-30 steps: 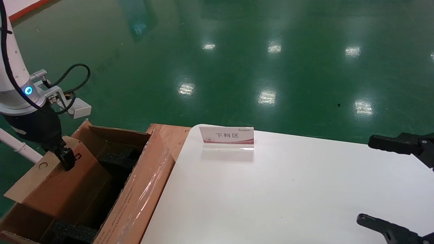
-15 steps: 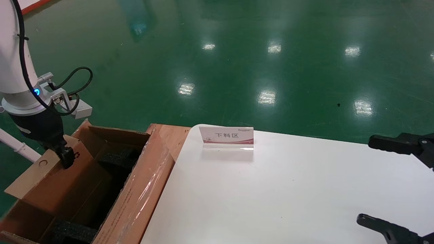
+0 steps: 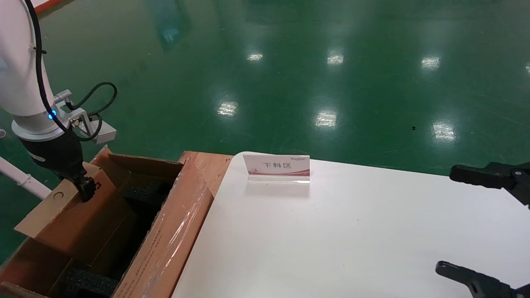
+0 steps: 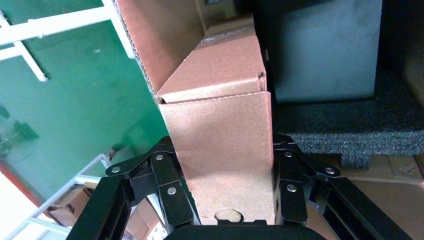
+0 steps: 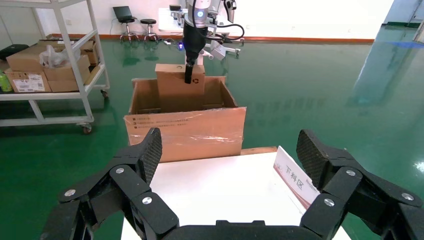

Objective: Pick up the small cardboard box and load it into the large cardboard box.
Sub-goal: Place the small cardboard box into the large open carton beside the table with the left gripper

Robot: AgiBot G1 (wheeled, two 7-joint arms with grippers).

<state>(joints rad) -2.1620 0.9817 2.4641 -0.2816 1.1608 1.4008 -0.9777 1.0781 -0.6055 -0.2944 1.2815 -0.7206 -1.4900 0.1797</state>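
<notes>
1. we see the left gripper (image 3: pixel 87 191) clamped on the small cardboard box (image 3: pixel 70 211), its fingers (image 4: pixel 167 187) pressed against both broad sides in the left wrist view.
2. the small cardboard box stands tilted inside the large cardboard box (image 3: pixel 165 244), its upper end with the round hole sticking out above the far left wall (its lower part sits down in the carton).
3. compared with a second ago, the left gripper has shifted a little to the right, and the small box's top edge has swung with it.
4. black foam (image 3: pixel 89 283) lies at the near end of the carton, with more visible deeper inside.
5. the right gripper (image 3: pixel 486 231) hangs over the white table (image 3: pixel 352 231) at the right edge, jaws spread wide, unchanged from before.
6. the sign (image 3: pixel 276 167) stands at the table's far edge, where it was.
</notes>
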